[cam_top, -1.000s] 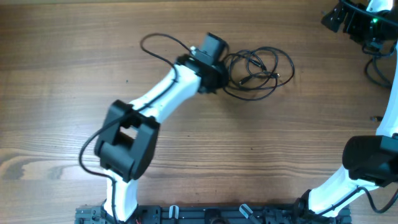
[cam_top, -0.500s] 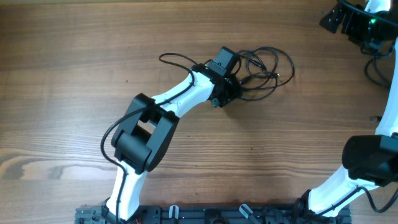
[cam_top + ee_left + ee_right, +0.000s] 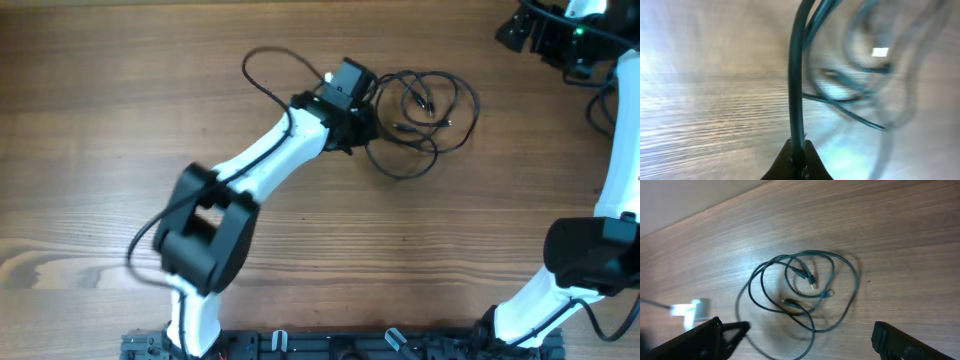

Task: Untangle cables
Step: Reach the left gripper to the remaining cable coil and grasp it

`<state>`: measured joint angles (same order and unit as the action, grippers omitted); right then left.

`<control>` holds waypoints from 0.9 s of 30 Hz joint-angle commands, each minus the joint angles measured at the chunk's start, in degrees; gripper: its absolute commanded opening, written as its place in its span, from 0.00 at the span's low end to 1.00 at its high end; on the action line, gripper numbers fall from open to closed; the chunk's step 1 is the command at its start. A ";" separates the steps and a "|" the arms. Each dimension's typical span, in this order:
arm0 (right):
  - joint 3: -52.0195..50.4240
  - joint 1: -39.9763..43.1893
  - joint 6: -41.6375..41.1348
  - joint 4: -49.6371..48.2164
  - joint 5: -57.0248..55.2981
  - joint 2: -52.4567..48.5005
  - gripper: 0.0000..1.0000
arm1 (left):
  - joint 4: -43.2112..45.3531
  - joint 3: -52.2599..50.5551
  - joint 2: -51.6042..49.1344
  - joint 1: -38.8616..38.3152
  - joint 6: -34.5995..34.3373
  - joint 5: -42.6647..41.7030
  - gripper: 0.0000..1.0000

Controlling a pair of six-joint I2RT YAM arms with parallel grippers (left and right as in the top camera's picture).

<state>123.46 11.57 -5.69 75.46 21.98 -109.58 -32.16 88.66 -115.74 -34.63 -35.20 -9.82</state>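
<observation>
Black cables (image 3: 425, 110) lying in loose tangled loops, my left pincer (image 3: 799, 157) pinching a strand beside them, right pincer (image 3: 810, 330) gaping wide, left arm (image 3: 270, 160) swinging back from them.

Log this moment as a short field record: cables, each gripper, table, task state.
cables: thin black cords in one overlapping tangle, plug ends lying inside the loops
left gripper: shut on a strand at the tangle's edge
right gripper: open, touching no cord, held away from the tangle with its camera facing it
table: wood grain, the cables lie on it
task state: not yet untangled
</observation>
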 commanded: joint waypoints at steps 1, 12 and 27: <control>-0.22 -1.95 0.61 -0.85 -0.57 -0.94 1.00 | -0.90 0.66 10.10 0.02 13.68 1.75 0.04; -0.22 -5.46 0.79 -0.61 -0.52 -4.17 1.00 | -0.83 0.68 17.73 0.55 18.34 1.57 0.04; -0.22 -6.71 1.05 0.02 -0.55 -7.34 1.00 | 6.12 1.62 31.32 8.90 18.05 -22.34 0.04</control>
<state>123.44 5.69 -5.69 75.68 21.96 -116.05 -26.28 89.56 -84.71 -26.39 -18.04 -24.25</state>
